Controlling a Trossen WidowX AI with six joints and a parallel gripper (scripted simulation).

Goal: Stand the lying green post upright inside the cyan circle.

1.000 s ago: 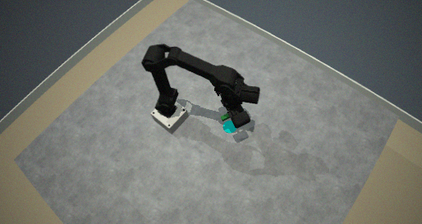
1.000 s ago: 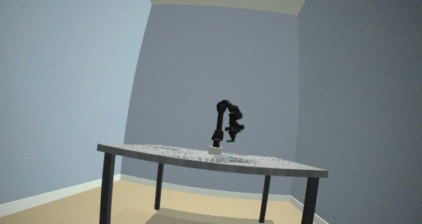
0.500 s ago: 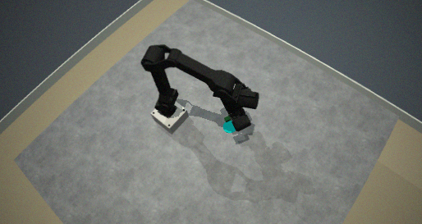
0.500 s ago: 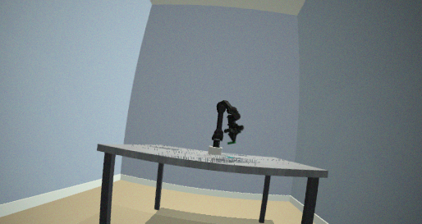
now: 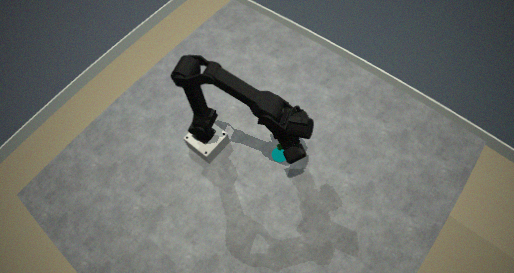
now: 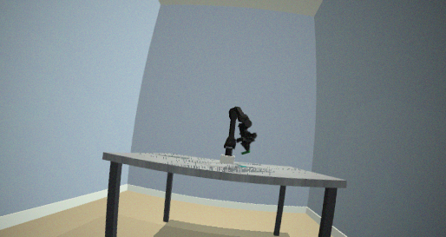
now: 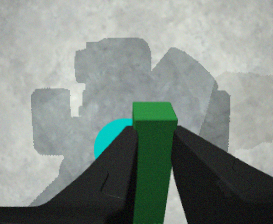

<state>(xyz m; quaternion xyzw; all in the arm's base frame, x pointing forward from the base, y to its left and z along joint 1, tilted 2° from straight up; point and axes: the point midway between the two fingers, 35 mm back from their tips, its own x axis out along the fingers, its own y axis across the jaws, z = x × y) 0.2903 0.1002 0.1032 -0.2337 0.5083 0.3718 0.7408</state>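
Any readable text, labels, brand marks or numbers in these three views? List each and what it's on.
None: no text, label, brand mark or number is readable in any view.
Black arm and its jaws: plain, no markings visible.
Green rectangular post held in the jaws: plain faces.
Cyan circle on the grey mottled table top: solid colour, no print.
White square base block: only small dark dots at its corners, no characters.

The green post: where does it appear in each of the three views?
Top: a small green sliver under the wrist, beside the cyan circle.
Exterior: a tiny green spot below the arm, above the table.
Wrist: centre, held between the fingers.
Shared landmark: the cyan circle.
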